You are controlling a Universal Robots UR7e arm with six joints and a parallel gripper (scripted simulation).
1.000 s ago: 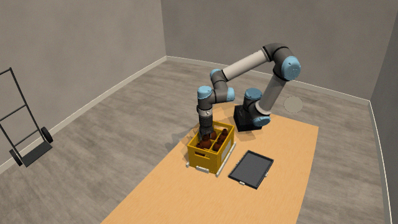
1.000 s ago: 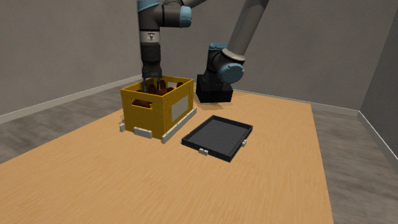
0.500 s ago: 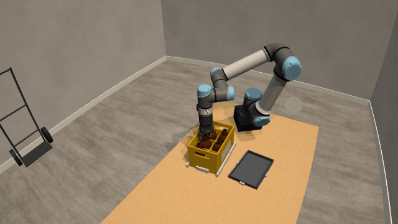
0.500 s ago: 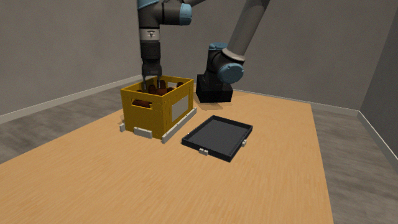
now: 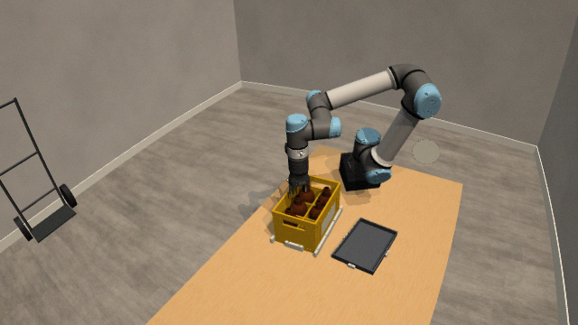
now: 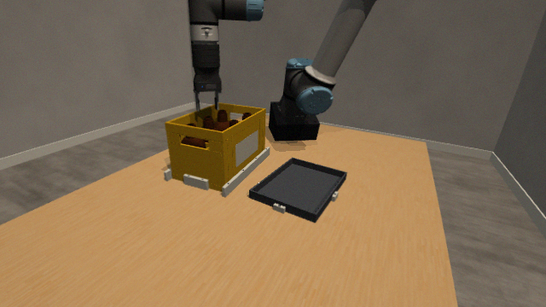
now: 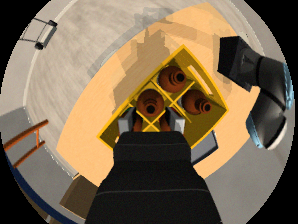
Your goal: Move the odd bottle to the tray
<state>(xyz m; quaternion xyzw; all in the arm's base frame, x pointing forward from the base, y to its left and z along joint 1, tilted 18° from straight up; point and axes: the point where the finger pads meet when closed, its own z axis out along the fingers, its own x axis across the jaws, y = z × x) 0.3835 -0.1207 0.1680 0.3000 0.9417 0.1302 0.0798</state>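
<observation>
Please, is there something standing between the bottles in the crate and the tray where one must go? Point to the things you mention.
Yes: the near long wall of the yellow crate (image 5: 329, 216) (image 6: 245, 147) stands between the brown bottles and the black tray (image 5: 365, 246) (image 6: 299, 188). A low pale rail (image 5: 329, 232) (image 6: 246, 171) also lies between them.

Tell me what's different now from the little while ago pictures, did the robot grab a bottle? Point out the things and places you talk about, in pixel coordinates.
The gripper (image 5: 298, 191) (image 6: 207, 114) (image 7: 150, 112) moved up, higher over the crate (image 5: 295, 236) (image 6: 196, 162) (image 7: 217, 95). Its jaws are open and hold nothing, so no bottle has come out. The crate and the black tray (image 5: 366, 246) (image 6: 299, 188) (image 7: 205, 150) stayed where they were, and the tray has no bottle on it.
</observation>
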